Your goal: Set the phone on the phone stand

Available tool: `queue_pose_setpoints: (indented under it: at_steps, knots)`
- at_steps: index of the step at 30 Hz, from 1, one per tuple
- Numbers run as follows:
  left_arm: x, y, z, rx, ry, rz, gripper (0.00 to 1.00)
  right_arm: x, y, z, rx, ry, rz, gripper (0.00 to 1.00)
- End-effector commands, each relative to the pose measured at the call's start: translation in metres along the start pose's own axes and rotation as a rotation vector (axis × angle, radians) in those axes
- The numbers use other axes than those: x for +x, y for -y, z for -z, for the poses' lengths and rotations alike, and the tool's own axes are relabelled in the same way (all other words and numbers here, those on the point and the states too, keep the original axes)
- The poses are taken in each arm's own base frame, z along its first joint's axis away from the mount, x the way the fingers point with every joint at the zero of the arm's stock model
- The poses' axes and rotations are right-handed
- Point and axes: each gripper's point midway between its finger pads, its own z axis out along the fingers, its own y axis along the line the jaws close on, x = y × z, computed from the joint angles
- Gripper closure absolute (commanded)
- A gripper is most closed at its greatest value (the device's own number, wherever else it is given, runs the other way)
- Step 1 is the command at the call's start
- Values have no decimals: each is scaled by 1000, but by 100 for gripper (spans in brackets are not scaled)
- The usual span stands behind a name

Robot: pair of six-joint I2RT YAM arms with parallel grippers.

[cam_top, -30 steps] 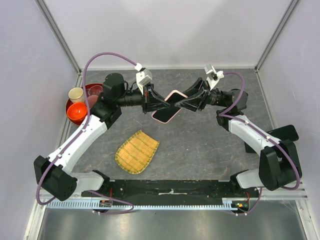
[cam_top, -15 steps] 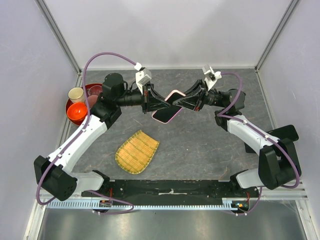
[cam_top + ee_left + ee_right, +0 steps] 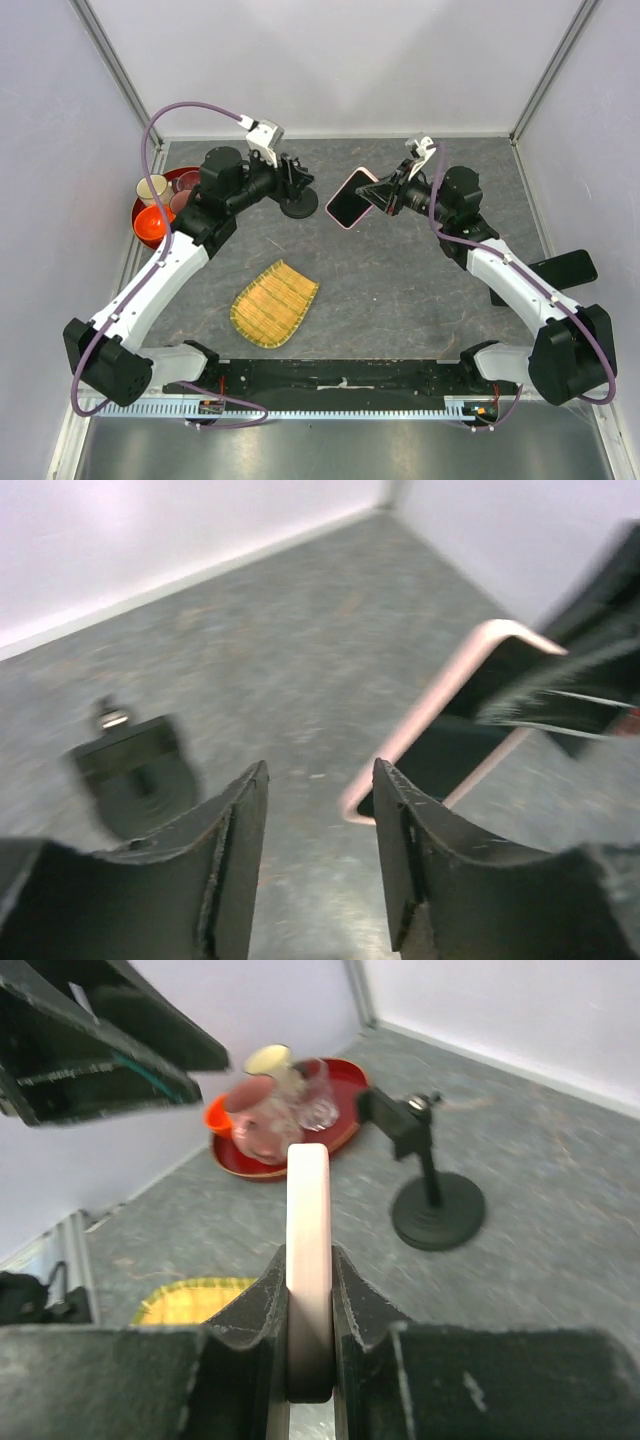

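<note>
Mid-air, rear centre | right hand clamps phone | left hand agape

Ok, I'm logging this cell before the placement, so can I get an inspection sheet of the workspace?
Surface: grey mottled table, no spills seen.
Job's things: phone gripped edge-on by the right gripper; phone stand upright, nothing on it.
Clutter: bamboo mat; red tray holding cups; large black flat object at the right edge.
Grippers: left gripper open and empty, near the stand; right shut on the phone.
Cables: purple cable arcs over each arm, no snag seen.
Surroundings: pale walls; nothing seen beyond.
</note>
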Motion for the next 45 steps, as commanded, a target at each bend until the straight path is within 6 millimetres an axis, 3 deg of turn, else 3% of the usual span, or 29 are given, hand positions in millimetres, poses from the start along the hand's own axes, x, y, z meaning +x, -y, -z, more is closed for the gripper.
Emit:
queue_pose_setpoints:
  at_steps: [1,5,15,19,20,21,26,29,37,42,45]
  knots:
    - [-4,-91,21,-461,-16,-70,50,-30,26,3,166,46,104,100]
    - [21,-123,10,-501,-96,-65,49,-30,25,3,162,46,101,100]
    - [63,-157,-13,-560,-222,-122,41,-36,15,11,145,63,135,100]
    - [71,-166,-20,-573,-240,-146,48,-38,12,13,140,71,144,100]
    - [69,-167,-23,-571,-236,-154,56,-37,11,13,137,70,144,100]
    - [69,-169,-25,-573,-238,-156,57,-37,11,13,138,71,147,100]
    - [72,-176,-36,-570,-244,-168,49,-36,11,13,136,69,154,100]
    - [72,-178,-42,-560,-242,-161,49,-34,11,13,131,69,152,100]
    - [71,-192,-46,-533,-211,-85,55,-35,9,13,120,73,155,100]
    - [74,-188,-52,-467,-208,-52,64,-33,9,11,112,70,150,100]
    - [77,-186,-57,-438,-213,-50,65,-33,9,10,109,71,148,100]
